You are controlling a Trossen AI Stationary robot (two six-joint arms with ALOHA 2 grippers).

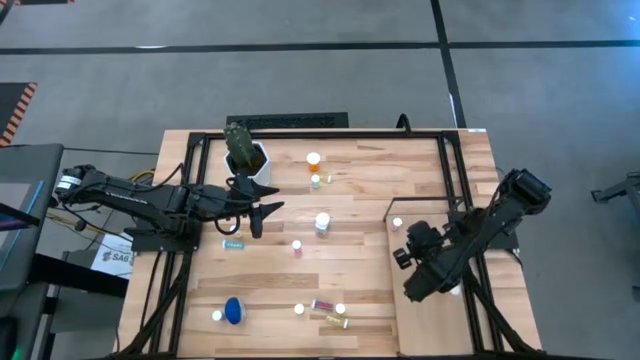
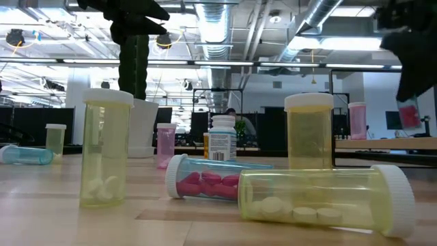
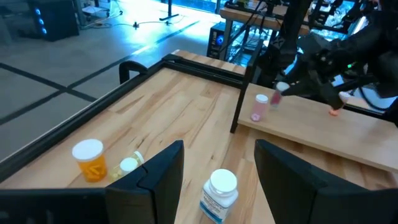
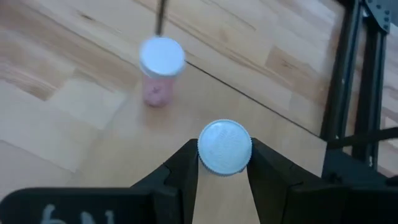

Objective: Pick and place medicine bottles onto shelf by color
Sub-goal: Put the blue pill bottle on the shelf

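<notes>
Right wrist view: a white-capped bottle (image 4: 224, 147) is being gripped between the right claw (image 4: 224, 163) fingers, over the shelf (image 4: 93, 124), with one pink bottle (image 4: 160, 70) standing upright nearby on that shelf. In the high view, the right claw (image 1: 408, 258) is being held above the shelf (image 1: 440, 320) near its left edge. The left claw (image 1: 262, 215) is being held open and empty over the table (image 1: 370, 180), beside a white bottle (image 1: 322, 223). About ten bottles are being left on the table; two claws are being shown.
</notes>
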